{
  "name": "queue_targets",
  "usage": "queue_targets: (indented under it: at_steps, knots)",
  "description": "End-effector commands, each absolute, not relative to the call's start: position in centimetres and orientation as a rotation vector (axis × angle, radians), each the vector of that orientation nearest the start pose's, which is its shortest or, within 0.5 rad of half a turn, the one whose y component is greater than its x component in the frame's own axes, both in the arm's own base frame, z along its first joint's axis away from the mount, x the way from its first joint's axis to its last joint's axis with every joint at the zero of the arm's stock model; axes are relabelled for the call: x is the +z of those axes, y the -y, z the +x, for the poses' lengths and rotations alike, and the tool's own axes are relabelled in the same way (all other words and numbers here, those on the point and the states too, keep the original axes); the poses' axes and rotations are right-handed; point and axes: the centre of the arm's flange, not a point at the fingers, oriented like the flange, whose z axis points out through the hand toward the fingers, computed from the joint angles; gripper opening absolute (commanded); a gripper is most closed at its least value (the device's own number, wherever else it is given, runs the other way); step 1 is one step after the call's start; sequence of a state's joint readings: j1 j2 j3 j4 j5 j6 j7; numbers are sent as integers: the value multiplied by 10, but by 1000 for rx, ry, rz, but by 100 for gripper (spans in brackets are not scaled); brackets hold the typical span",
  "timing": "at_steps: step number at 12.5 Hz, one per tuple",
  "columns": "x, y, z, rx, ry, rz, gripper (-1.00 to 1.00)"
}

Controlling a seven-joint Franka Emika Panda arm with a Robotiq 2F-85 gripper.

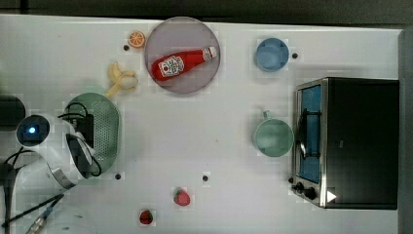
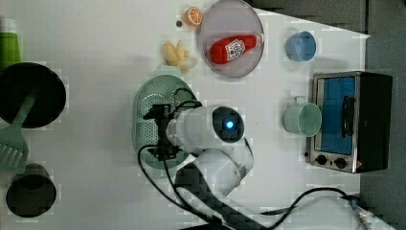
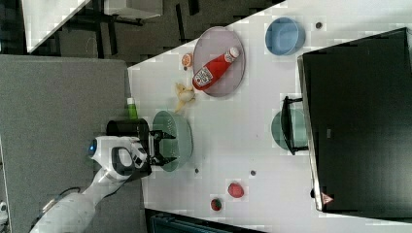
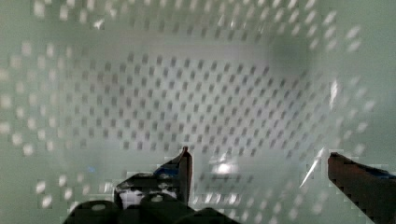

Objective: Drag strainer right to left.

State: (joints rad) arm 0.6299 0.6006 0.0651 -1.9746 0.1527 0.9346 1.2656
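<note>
The strainer [image 1: 106,130] is a pale mint-green oval basket with small holes, lying near the top view's left edge, beside the banana. My gripper [image 3: 164,145] hangs over it with both fingers spread wide, open and holding nothing. In the wrist view the dotted strainer floor [image 4: 187,93] lies close below, and the gripper [image 4: 261,165] shows one dark finger [image 4: 186,170] on each side. In the left view the gripper [image 2: 159,133] sits above the strainer [image 2: 142,115], with the arm covering the strainer's right half. I cannot tell whether a finger touches the wall.
A grey-pink plate [image 1: 195,78] holds a ketchup bottle [image 1: 181,62]. An orange slice [image 1: 137,39] and banana [image 1: 121,79] lie near the strainer. A blue bowl [image 1: 271,54], mint mug [image 1: 272,137] and toaster oven [image 1: 348,142] stand toward the top view's right. Two strawberries [image 1: 181,197] lie at its bottom.
</note>
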Motion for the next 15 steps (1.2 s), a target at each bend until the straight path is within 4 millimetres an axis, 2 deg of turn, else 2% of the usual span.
queue_targets:
  at_steps: [1, 3, 5, 8, 10, 12, 14, 15]
  knots:
    - [286, -346, 514, 111, -1839, -2455, 100]
    - [355, -292, 537, 62, -1751, -2485, 100]
    - [418, -221, 551, 46, -1729, -2481, 100]
    - [497, -104, 544, 55, -1600, -2555, 100]
    - [531, -29, 527, 25, -1422, -2693, 100]
    - [551, 32, 509, 0, -1303, -2818, 100]
    - [563, 67, 493, -9, -1311, -2850, 100]
    - [568, 73, 488, -9, -1315, -2845, 100]
